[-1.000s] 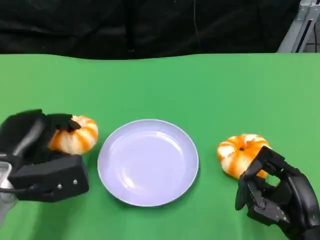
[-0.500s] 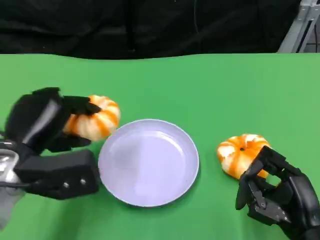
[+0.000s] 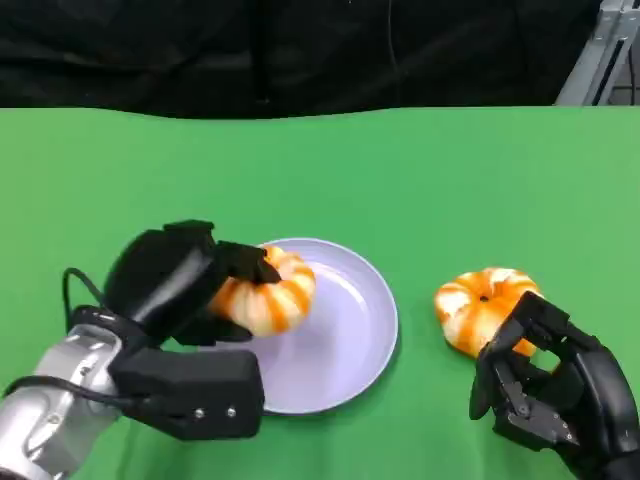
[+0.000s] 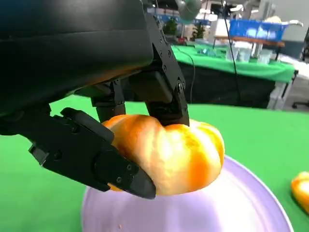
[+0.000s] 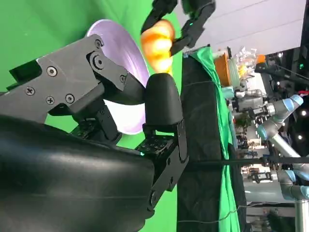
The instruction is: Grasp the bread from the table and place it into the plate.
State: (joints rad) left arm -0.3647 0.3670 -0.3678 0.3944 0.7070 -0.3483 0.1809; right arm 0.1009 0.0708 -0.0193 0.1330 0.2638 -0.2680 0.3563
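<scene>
The round orange-and-white bread roll [image 3: 268,290] is gripped by the black left hand [image 3: 180,275], whose fingers are clamped around it from above and below, as the left wrist view shows plainly. In the head view the roll sits left of centre, over the left rim of the round pale lavender plate [image 3: 350,340]; it looks raised above the dish rather than resting on it. So the grasp appears done and the carry nearly done; lowering and letting go are still left.

A second orange-and-white bread roll [image 3: 480,305] lies on the green table [image 3: 400,170] at the right of the frame, untouched. The black right hand [image 3: 545,390] sits just below it, fingers curled and holding nothing.
</scene>
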